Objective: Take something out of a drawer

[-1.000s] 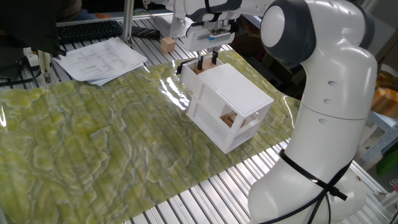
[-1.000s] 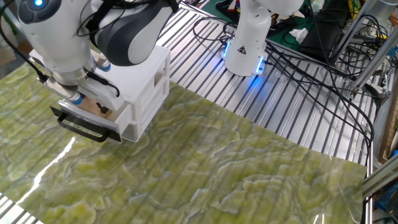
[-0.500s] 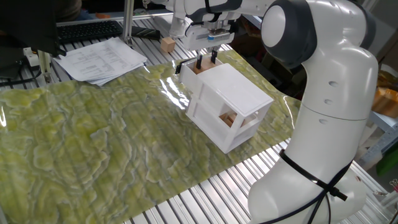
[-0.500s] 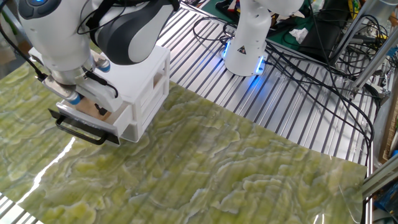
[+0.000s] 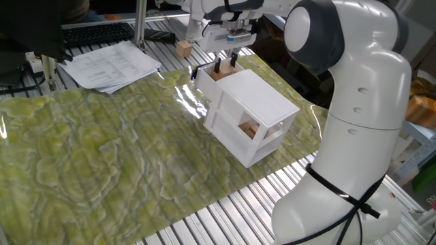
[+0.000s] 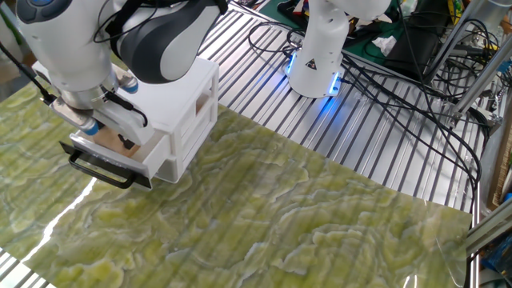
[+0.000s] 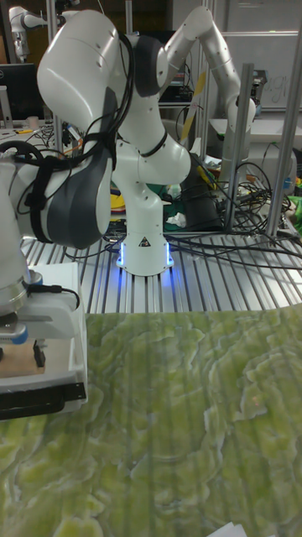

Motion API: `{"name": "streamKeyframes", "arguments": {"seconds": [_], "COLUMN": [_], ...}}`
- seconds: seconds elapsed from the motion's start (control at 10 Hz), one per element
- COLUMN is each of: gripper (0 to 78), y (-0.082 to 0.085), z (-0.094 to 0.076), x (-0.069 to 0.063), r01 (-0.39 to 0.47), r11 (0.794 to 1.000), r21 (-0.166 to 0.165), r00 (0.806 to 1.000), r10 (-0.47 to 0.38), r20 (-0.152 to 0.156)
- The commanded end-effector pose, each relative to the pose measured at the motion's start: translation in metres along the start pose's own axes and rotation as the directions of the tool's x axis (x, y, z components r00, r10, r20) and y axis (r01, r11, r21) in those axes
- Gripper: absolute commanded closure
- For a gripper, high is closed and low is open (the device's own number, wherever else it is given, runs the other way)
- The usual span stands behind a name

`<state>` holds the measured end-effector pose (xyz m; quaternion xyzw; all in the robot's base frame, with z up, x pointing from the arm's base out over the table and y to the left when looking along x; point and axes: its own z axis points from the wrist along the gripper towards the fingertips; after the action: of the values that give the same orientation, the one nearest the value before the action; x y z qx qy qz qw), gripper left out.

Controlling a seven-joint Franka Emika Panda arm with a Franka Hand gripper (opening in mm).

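The white cabinet [image 5: 257, 101] stands on the green mat, its upper drawer [image 5: 202, 80] pulled out by its black handle [image 6: 100, 168]. My gripper [image 5: 225, 64] reaches down into the open drawer, its dark fingers [image 5: 218, 67] about a cube's width apart. A pale tan cube [image 5: 225, 71] shows between them, and the fingers look shut on it. In the other fixed view the gripper [image 6: 120, 138] hangs over the tan cube in the drawer, partly hidden by my arm. The tall fixed view shows the gripper [image 7: 18, 352] inside the drawer [image 7: 50, 379] at the left edge.
A second tan block [image 5: 249, 129] sits in the cabinet's lower compartment. A loose wooden block [image 5: 182, 47], papers [image 5: 112, 64] and a keyboard [image 5: 95, 33] lie beyond the mat [image 5: 102, 156]. My own base [image 5: 354, 143] stands right of the cabinet. My base [image 6: 318, 56] and cables [image 6: 400, 88] fill the slatted table.
My gripper has risen slightly and shifted toward the drawer's handle side. The drawer has slid out a little further with it.
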<state>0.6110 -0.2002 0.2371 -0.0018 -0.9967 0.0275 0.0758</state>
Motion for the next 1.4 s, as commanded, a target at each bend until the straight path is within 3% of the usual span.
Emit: {"name": "streamKeyframes", "arguments": {"seconds": [0.1, 0.7, 1.2, 1.4], "gripper": [75.0, 75.0, 75.0, 75.0], "y": [-0.002, 0.002, 0.024, 0.037], "z": [-0.008, -0.035, -0.065, -0.075], "x": [-0.006, -0.002, 0.008, 0.018], "r01": [-0.001, -0.026, -0.085, -0.121], "r11": [1.0, 1.0, 0.996, 0.993], "r21": [0.001, 0.002, 0.012, 0.013], "r00": [1.0, 0.999, 0.993, 0.988], "r10": [0.001, 0.026, 0.086, 0.122], "r20": [-0.001, -0.044, -0.084, -0.096]}}
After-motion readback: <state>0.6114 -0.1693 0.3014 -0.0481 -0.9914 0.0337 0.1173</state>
